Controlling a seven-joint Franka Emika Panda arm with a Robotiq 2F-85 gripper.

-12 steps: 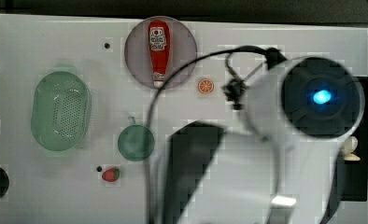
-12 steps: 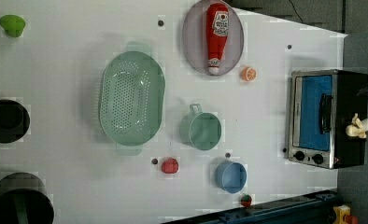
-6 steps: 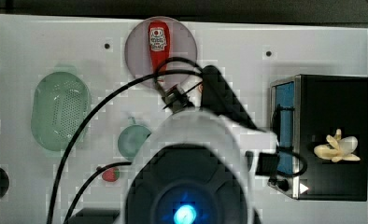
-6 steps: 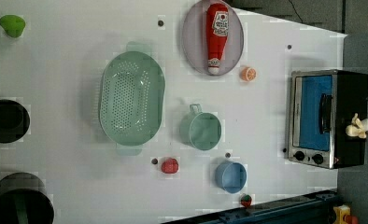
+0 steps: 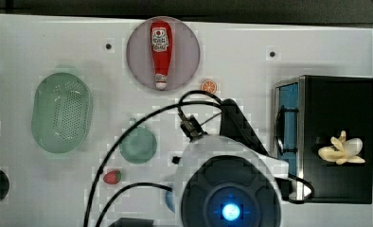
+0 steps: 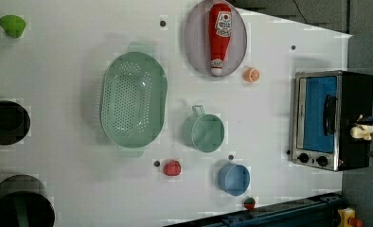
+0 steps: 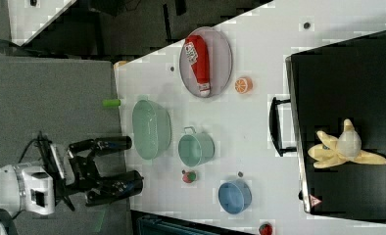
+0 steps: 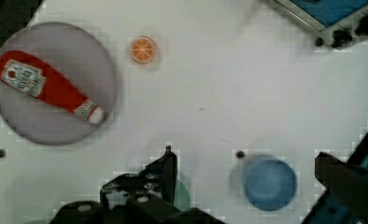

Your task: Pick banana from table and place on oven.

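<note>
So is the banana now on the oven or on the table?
On the oven. The banana lies on the oven's black top, peel flaps splayed, with the open hand away from it.

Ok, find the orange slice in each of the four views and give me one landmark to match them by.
Top view: orange slice on the table, just right of the plate's lower edge.
Left view: orange slice at the plate's lower right, left of the oven.
Right view: orange slice right of the plate, left of the oven.
Wrist view: orange slice on the table beside the plate.
Shared landmark: the grey plate holding the ketchup bottle.
</note>
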